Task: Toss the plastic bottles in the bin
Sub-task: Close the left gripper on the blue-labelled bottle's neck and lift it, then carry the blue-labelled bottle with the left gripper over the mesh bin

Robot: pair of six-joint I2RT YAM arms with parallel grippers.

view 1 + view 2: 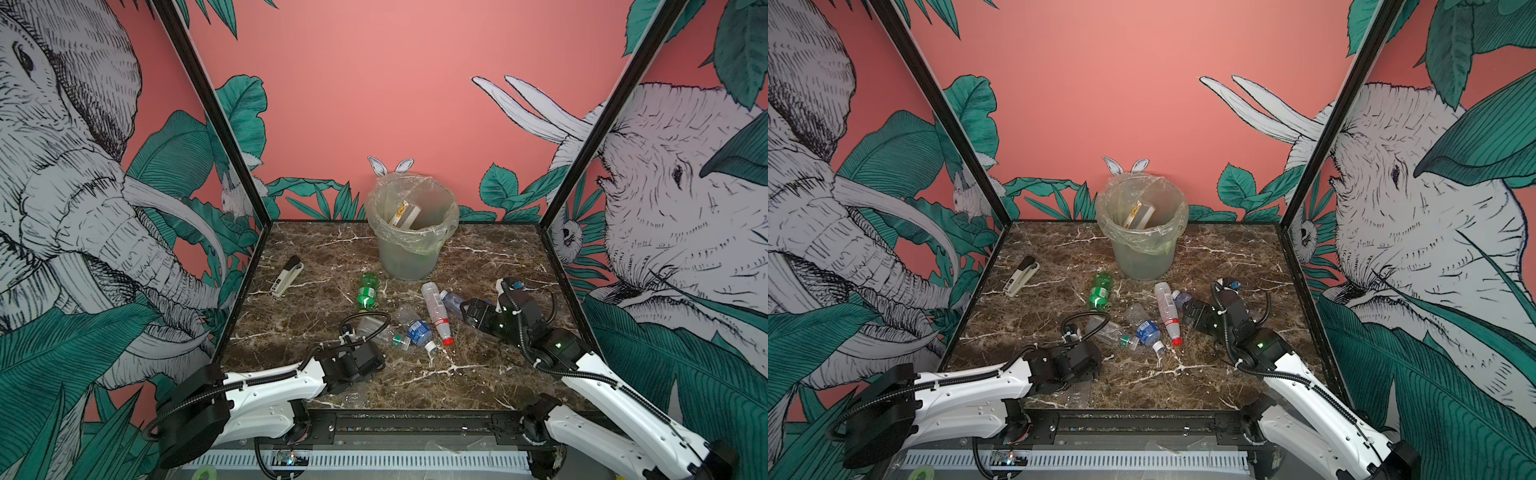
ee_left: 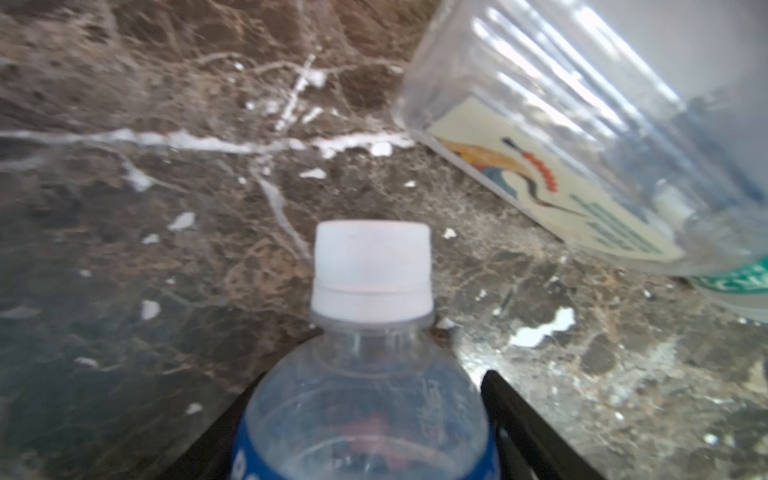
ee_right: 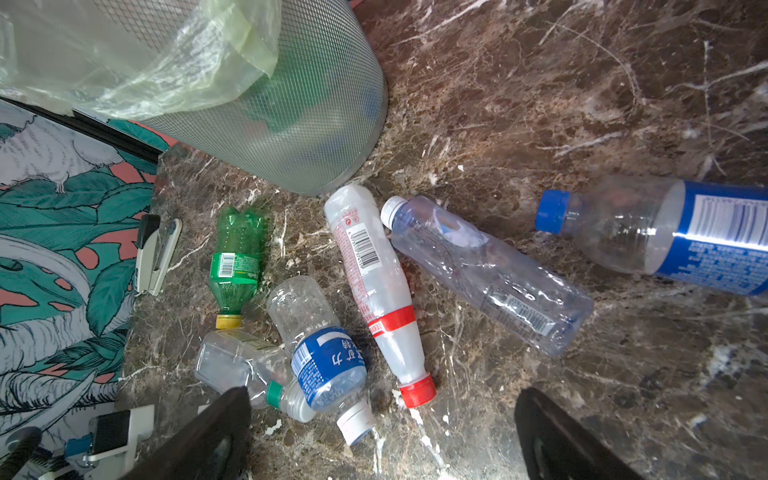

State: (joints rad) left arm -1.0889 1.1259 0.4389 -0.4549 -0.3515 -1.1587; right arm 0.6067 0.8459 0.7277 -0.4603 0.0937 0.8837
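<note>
Nearest me, my left claw (image 2: 370, 380) straddles a white-capped bottle (image 2: 365, 419) across its body, though I cannot tell whether it is pinching. My right claw (image 3: 384, 392) hangs spread wide and empty over the loose bottles (image 3: 324, 365), probably ready for a pick. The bin (image 1: 409, 249) stands just beyond them, at the back.

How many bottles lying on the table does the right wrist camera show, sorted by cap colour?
White-cap bottles: 2
Red-cap bottle: 1
Blue-cap bottle: 1
Green-cap bottle: 1
Yellow-cap bottle: 1
Total: 6
</note>
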